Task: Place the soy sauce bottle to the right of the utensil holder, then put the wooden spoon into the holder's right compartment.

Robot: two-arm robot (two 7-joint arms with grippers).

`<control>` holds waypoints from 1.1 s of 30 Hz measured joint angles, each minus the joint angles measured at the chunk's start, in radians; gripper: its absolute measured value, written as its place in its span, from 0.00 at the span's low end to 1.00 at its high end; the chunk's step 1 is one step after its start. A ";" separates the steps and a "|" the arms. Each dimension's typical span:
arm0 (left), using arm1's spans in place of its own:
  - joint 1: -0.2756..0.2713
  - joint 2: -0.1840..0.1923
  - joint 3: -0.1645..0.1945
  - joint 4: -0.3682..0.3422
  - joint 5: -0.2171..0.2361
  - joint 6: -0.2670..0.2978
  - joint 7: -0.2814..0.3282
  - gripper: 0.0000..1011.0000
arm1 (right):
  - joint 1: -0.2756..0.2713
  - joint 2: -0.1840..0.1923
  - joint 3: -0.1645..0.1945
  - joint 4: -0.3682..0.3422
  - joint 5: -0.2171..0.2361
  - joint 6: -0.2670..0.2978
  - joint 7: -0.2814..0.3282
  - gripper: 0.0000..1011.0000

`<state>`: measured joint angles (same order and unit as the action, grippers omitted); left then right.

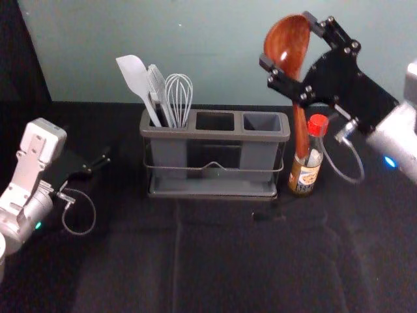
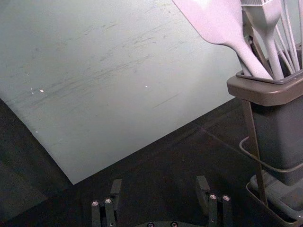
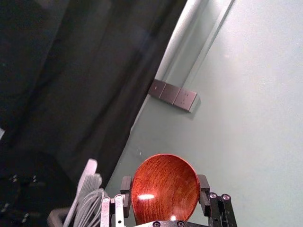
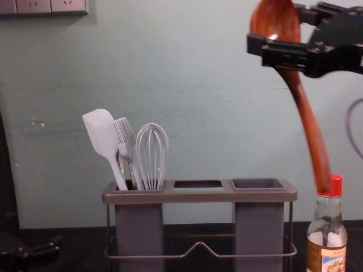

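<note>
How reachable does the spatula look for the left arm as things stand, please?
Probably yes: the left gripper is open and the spatula leans out on its side of the holder, with nothing visible between them.

Wooden spoon (image 3: 164,187): glossy red-brown, streaked with fine darker grain.
Soy sauce bottle (image 4: 326,229): clear glass, bright red cap (image 1: 318,124), golden-brown label (image 4: 333,262) with a blue and white picture panel. Utensil holder (image 1: 212,135): brownish-grey rim, darker blue-grey compartments (image 1: 257,156). Spatula (image 4: 102,133), brush (image 4: 126,136) and whisk (image 4: 152,126): pale grey. Left gripper (image 1: 98,163) and right gripper (image 1: 288,41): black. Left arm (image 1: 25,187): silver-white, green indicator light (image 1: 38,225). Right arm (image 1: 399,134): silver-white, blue indicator light (image 1: 389,162). Wall (image 1: 195,52): muted grey-green, marked with dark scuff streaks and small white specks. Table cloth (image 1: 215,261): black, unpatterned.
</note>
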<state>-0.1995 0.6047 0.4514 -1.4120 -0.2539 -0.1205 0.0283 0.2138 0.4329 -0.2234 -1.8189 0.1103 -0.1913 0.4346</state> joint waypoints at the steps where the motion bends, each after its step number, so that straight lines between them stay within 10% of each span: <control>1: 0.000 0.000 0.000 0.000 0.000 0.000 0.000 0.99 | 0.015 -0.004 -0.006 0.015 0.003 -0.006 0.001 0.83; 10: 0.000 0.000 0.000 0.000 0.000 0.000 0.000 0.99 | 0.157 -0.047 -0.079 0.169 -0.004 -0.060 0.008 0.83; 33: 0.000 0.000 0.000 0.000 0.000 0.000 0.000 0.99 | 0.286 -0.099 -0.149 0.361 -0.066 -0.133 -0.016 0.83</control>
<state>-0.1995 0.6047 0.4514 -1.4120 -0.2539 -0.1205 0.0283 0.5003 0.3344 -0.3720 -1.4583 0.0442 -0.3247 0.4187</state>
